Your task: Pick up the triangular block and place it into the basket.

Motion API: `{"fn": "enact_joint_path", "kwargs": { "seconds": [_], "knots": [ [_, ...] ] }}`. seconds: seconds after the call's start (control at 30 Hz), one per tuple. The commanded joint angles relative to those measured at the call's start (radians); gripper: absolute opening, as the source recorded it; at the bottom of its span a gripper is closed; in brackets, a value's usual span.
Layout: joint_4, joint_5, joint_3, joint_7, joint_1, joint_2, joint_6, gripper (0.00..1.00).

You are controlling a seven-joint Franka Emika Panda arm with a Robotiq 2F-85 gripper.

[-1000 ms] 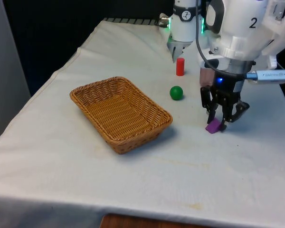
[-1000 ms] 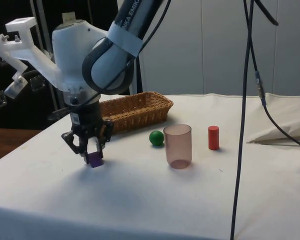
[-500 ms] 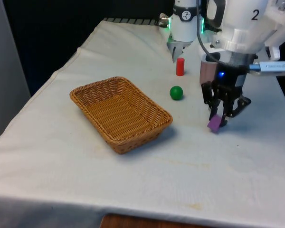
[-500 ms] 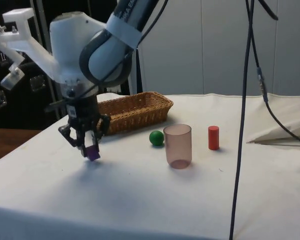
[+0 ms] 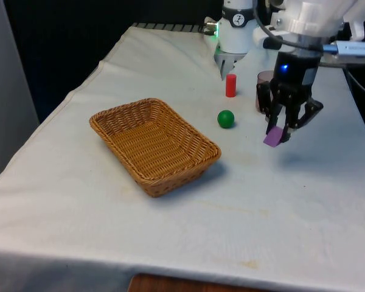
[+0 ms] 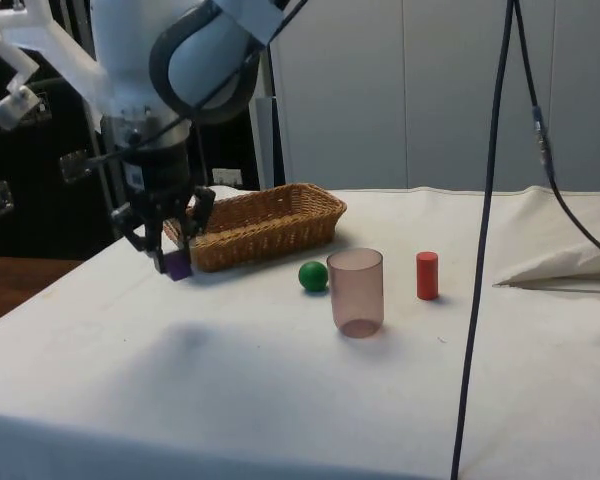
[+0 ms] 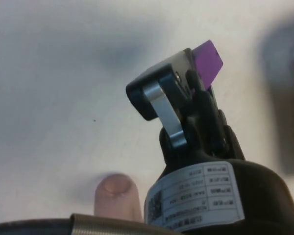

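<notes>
Front view is showing the gripper clenching the purple triangular block, hanging above the table's cloth toward the front view's right edge, well apart from the basket. Judging by its look, the block is handling as light, stiff and smooth-faced, so pinching across its flat faces, as the fingers are doing, is guarding against slipping. The green ball is sitting between them.
</notes>
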Motion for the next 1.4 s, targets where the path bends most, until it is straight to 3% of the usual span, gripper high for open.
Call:
{"fn": "enact_joint_path", "kwargs": {
  "seconds": [0.0, 0.33, 0.37, 0.83, 0.93, 1.2, 1.27, 1.37],
  "knots": [
    [-0.005, -0.006, -0.005, -0.001, 0.000, -0.016, -0.010, 0.33],
    [-0.007, -0.035, -0.022, -0.012, -0.010, -0.071, -0.049, 0.33],
    [-0.002, -0.036, -0.023, -0.003, -0.006, -0.061, -0.049, 0.33],
    [-0.008, -0.039, -0.062, -0.092, -0.022, -0.132, -0.076, 0.33],
    [-0.003, -0.038, -0.069, -0.099, -0.021, -0.131, -0.077, 0.33],
    [-0.012, -0.039, -0.099, -0.157, -0.035, -0.153, -0.080, 0.33],
    [-0.004, -0.038, -0.103, -0.155, -0.031, -0.145, -0.083, 0.33],
    [-0.014, -0.038, -0.121, -0.185, -0.039, -0.155, -0.078, 0.33]
  ]
}}
